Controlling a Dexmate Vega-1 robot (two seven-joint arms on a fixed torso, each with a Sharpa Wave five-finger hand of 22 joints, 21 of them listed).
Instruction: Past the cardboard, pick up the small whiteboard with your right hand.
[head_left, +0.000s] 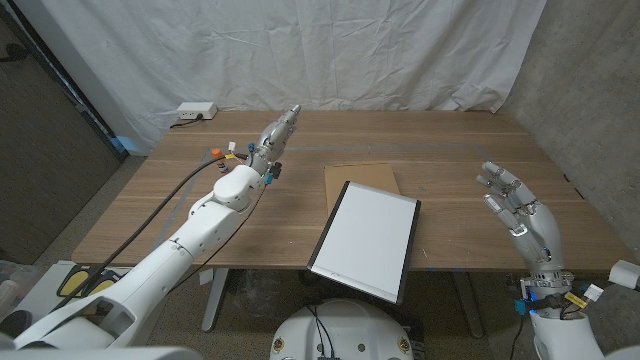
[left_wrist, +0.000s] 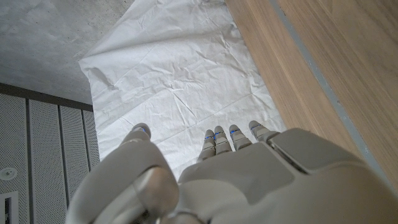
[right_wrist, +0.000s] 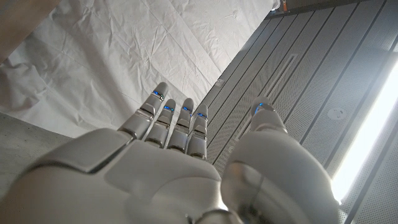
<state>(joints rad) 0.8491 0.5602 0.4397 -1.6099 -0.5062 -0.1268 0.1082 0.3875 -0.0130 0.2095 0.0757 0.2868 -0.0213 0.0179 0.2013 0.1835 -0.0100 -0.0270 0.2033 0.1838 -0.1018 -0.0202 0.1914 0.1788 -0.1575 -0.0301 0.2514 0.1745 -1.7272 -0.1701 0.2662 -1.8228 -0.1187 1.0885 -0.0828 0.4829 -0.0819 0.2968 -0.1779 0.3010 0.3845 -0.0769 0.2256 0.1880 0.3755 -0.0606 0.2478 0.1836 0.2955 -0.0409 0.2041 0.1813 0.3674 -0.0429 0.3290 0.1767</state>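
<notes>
On the table's near edge, small whiteboard (head_left: 366, 240) is lying partly over the cardboard (head_left: 361, 179) | right hand (head_left: 517, 212) is hovering beside it, fingers spread, empty | left hand (head_left: 275, 139) is reaching out, fingers straight, empty

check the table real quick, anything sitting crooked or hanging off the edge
Yes. The small whiteboard lies askew, turned at an angle to the table, and its near end juts past the table's front edge. Its far corner overlaps the cardboard under it. Neither robot hand touches it.
</notes>
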